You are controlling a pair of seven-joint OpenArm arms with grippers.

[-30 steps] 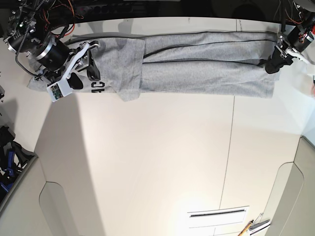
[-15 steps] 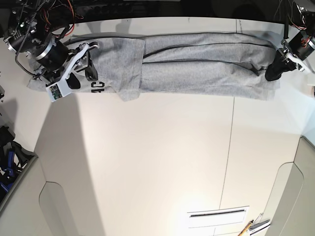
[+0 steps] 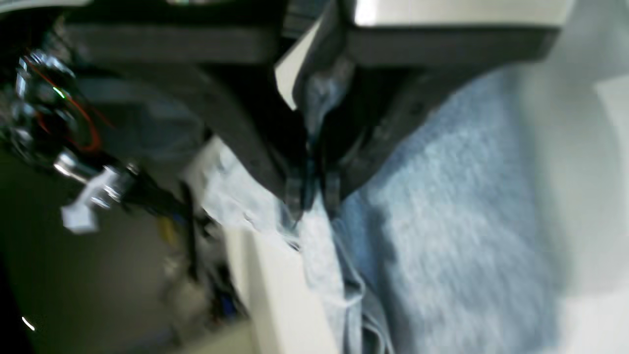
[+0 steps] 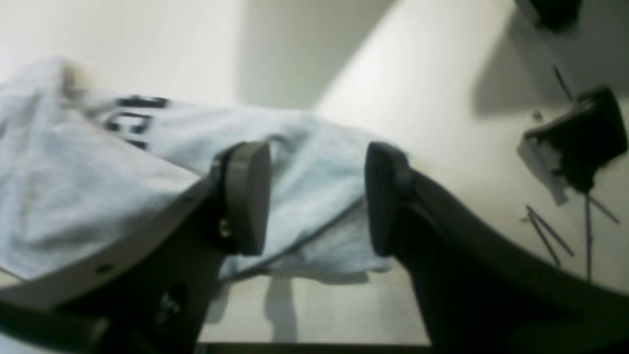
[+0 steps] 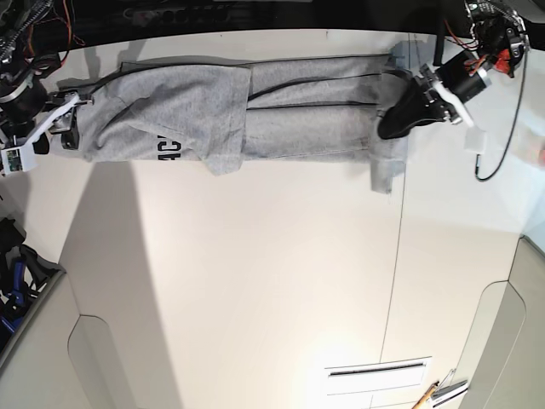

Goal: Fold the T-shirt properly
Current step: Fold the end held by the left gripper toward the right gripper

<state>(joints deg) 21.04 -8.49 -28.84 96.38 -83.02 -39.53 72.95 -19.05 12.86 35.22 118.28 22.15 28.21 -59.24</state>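
With our left gripper (image 5: 398, 118) clenched on the T-shirt (image 5: 281, 119), we are dragging its end inward; our right gripper (image 4: 314, 196), fingers spread, has backed off.

We see a broad, smooth, cream-white tabletop (image 5: 255, 281), with a thin seam running down it toward the right side of the base view. Along its far edge lies a long, heather-grey cotton T-shirt (image 5: 281, 119), folded into a narrow band, with a patch of bold black lettering (image 5: 169, 151) showing near the left end. The shirt's right end is bunched and partly raised, one corner hanging down onto the surface. At the near edge lies a flat white slotted panel (image 5: 377, 372).
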